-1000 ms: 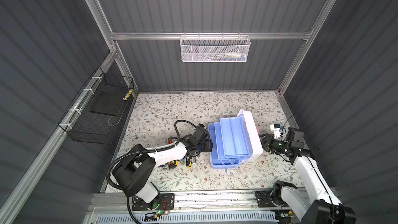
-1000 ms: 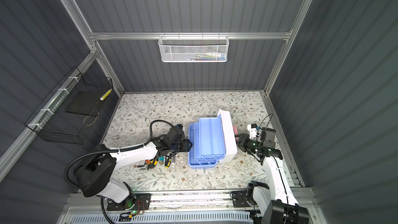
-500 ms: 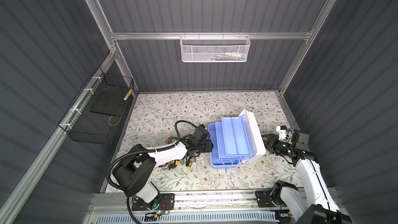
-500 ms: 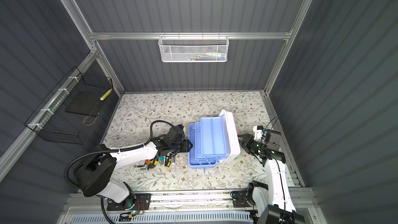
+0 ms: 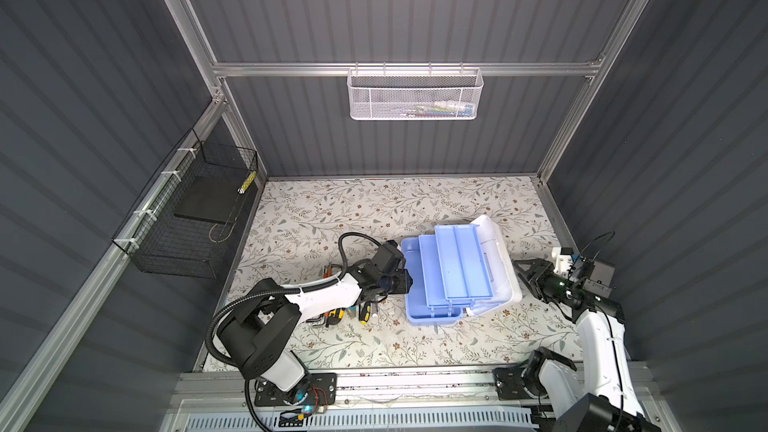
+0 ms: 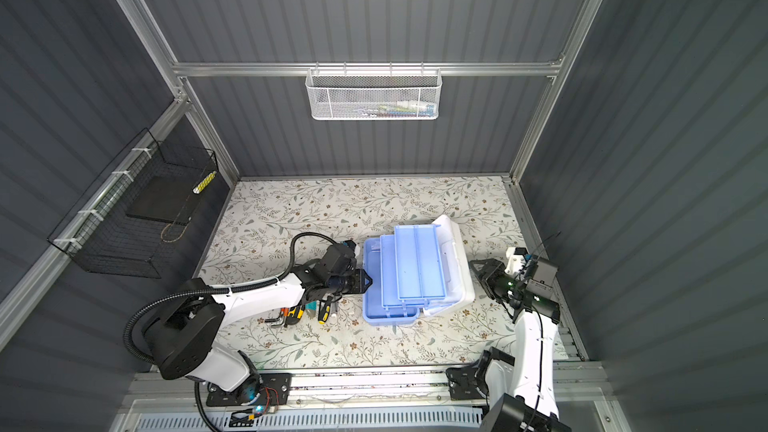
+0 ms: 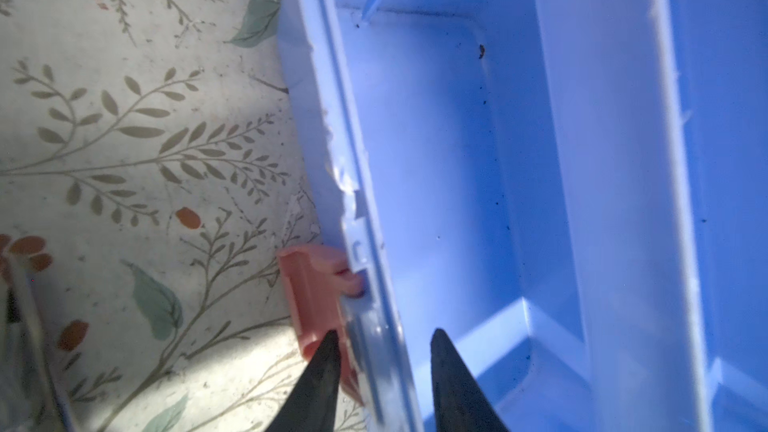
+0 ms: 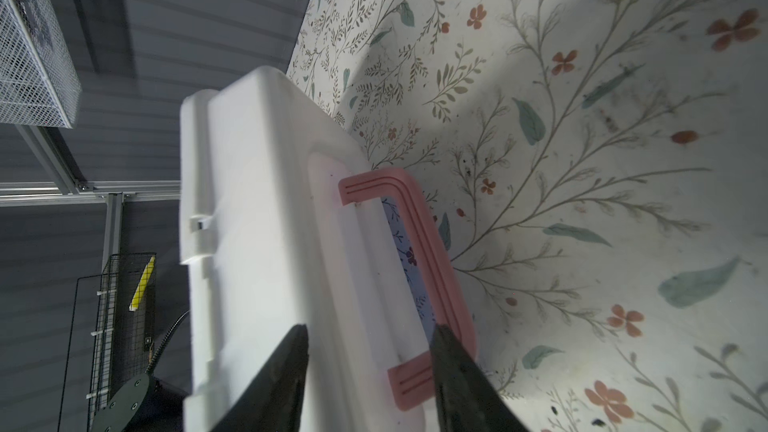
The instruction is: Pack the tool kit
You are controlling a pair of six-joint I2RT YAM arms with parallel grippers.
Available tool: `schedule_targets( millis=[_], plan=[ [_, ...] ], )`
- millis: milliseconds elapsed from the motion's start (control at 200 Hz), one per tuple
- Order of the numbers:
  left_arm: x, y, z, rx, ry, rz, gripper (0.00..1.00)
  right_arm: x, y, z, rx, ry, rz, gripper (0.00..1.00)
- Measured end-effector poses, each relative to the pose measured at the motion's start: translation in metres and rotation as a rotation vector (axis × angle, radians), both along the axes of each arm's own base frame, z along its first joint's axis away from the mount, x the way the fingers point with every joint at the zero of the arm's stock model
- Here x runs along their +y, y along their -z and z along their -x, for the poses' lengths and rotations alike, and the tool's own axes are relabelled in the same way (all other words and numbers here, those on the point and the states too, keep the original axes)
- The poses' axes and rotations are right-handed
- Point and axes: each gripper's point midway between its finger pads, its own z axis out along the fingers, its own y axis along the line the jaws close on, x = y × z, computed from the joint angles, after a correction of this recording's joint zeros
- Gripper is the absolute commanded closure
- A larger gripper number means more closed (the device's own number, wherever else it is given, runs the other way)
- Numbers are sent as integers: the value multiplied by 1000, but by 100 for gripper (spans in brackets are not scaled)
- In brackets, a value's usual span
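lid [image 5: 498,259]: tipped further back than a second ago, leaning toward right gripper [image 5: 521,274].
right gripper: drawn clear of lid, jaws apart, empty.
left gripper [image 7: 382,336]: narrowed but parted astride front wall beside pink latch [image 7: 311,292]; not clamped.
meaning: probably still being opened for loading; small tools [image 5: 365,314] unpacked, behind left gripper.
tool kit [image 5: 453,272]: between both grippers, mouth upward, long axis crosswise to both reaches.

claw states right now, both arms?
Left claw: open, astride the wall of the blue tool box by its pink latch, not clamped.
Right claw: open, empty, facing the white lid.
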Motion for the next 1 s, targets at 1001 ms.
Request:
schedule_targets(
  millis=[1001],
  plan=[
    [-16, -40, -5, -112, 52, 120, 47, 60, -18, -2, 79, -312, 534, 46]
  ],
)
